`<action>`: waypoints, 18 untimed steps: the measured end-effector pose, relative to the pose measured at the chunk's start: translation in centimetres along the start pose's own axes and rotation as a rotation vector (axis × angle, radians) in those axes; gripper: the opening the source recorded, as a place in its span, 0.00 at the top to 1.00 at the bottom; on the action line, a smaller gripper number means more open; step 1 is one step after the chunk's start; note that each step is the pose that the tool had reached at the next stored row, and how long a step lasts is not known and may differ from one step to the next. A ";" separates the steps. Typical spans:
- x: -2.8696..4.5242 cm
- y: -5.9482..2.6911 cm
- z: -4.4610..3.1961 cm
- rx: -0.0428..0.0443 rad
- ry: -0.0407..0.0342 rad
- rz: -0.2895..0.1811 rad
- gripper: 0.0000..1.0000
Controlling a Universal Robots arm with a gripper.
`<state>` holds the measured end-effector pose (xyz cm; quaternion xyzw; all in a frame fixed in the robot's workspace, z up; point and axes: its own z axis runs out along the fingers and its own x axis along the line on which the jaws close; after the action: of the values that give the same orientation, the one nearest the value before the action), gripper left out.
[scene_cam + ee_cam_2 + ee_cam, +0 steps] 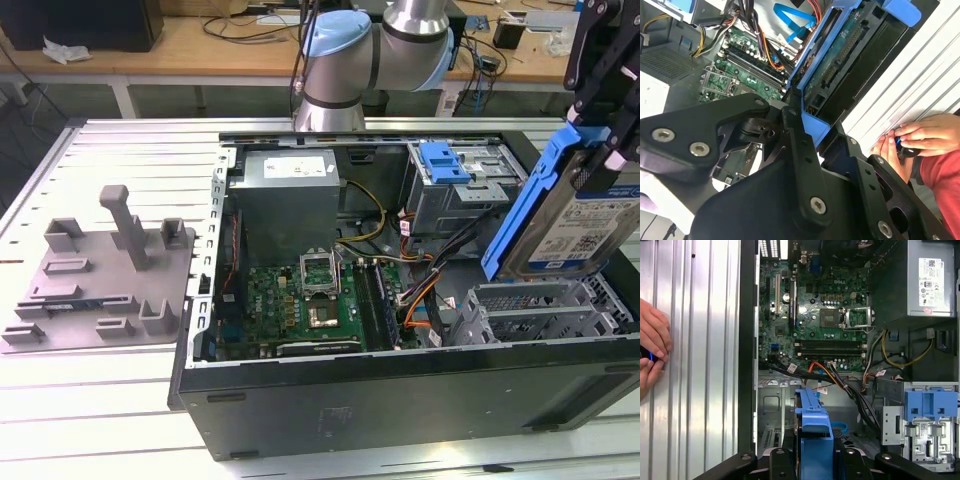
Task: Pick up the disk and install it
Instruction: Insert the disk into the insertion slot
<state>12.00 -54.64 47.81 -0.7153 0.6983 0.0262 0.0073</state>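
So the gripper has its fingers clamped on the disk, holding it tilted on edge above the drive cage at the exterior view's right of the open PC case. Its white-and-blue label faces out, but the print's too small to make out. A person's hands are on the table beside the case.

Arm: silver-grey cylindrical segments joined by rounded housings with pale blue end caps. Gripper: matte black linkage bars and flat plates, pivoted and fastened with silver socket-head screws.
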 end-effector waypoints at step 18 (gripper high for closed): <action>0.17 -0.01 0.63 0.0055 0.0102 0.000 0.63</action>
<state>12.00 -54.79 47.17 -0.7154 0.6984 0.0207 0.0057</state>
